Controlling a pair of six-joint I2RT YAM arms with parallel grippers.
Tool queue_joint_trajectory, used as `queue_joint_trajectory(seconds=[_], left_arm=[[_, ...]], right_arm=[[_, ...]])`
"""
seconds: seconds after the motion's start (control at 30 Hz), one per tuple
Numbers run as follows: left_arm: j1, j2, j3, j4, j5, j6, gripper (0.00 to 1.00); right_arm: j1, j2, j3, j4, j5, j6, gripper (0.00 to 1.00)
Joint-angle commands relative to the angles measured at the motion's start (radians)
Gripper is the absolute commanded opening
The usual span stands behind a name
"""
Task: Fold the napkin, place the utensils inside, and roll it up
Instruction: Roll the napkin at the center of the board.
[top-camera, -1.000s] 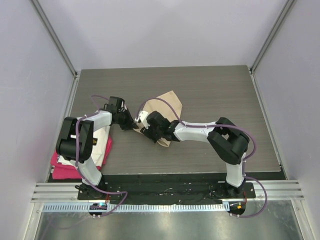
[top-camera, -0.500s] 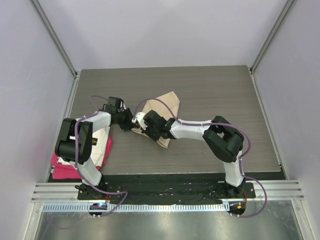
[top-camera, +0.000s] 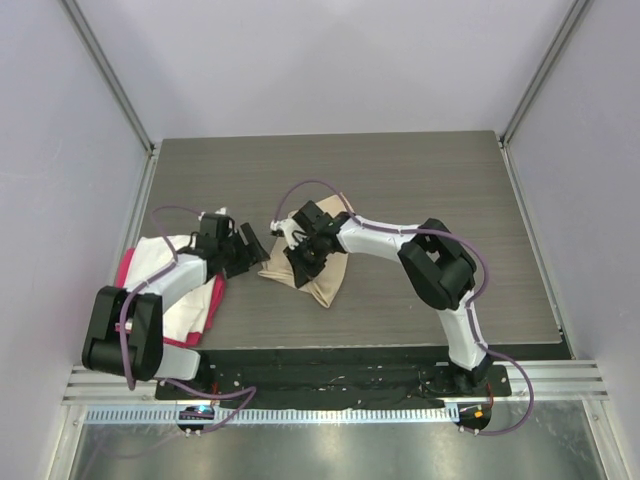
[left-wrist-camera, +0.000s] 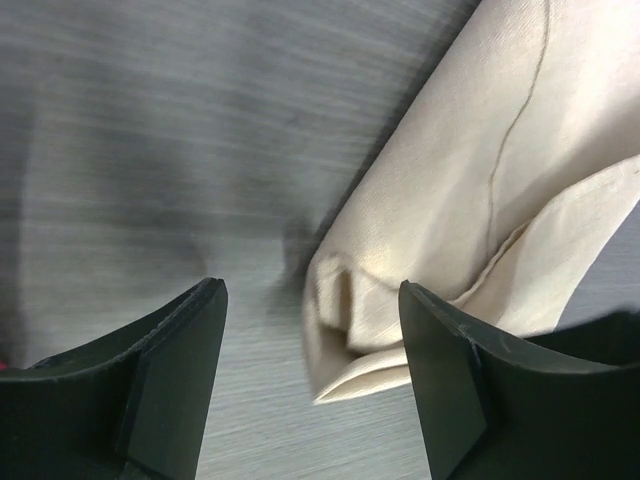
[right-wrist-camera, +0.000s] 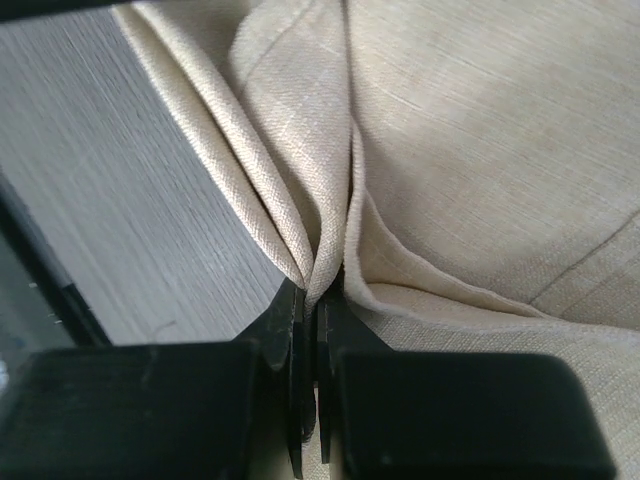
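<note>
The right end effector (right-wrist-camera: 315, 300) is fully closed, pinching a raised fold of the napkin (top-camera: 325, 285). The creases of that fold run away from the tips. The left end effector (left-wrist-camera: 310, 292) is wide open and holds nothing; a folded corner of the napkin points into the gap between its fingers (left-wrist-camera: 170, 380). The napkin lies bunched near the middle of the desk (top-camera: 430, 170), its visible part running roughly from the far side toward the near side, with one corner toward the near edge. At the left edge, a white cloth (top-camera: 175, 290) lies on a pink cloth (top-camera: 128, 268).
</note>
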Motion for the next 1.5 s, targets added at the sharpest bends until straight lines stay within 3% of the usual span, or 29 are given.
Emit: queue_joint_trajectory(seconds=[0.0, 0.3, 0.63, 1.47], left_arm=[[0.005, -0.114, -0.107, 0.161, -0.026, 0.018, 0.76], [-0.001, -0.212, -0.241, 0.333, 0.093, 0.024, 0.8], [-0.001, -0.165, -0.302, 0.494, 0.189, 0.006, 0.78], [-0.002, 0.062, -0.229, 0.579, 0.175, 0.018, 0.51]], right_arm=[[-0.075, 0.056, 0.061, -0.087, -0.196, 0.088, 0.01], [-0.182, 0.201, 0.148, -0.147, -0.32, 0.14, 0.01], [-0.216, 0.267, 0.159, -0.155, -0.369, 0.165, 0.01], [-0.228, 0.313, 0.173, -0.159, -0.383, 0.188, 0.01]])
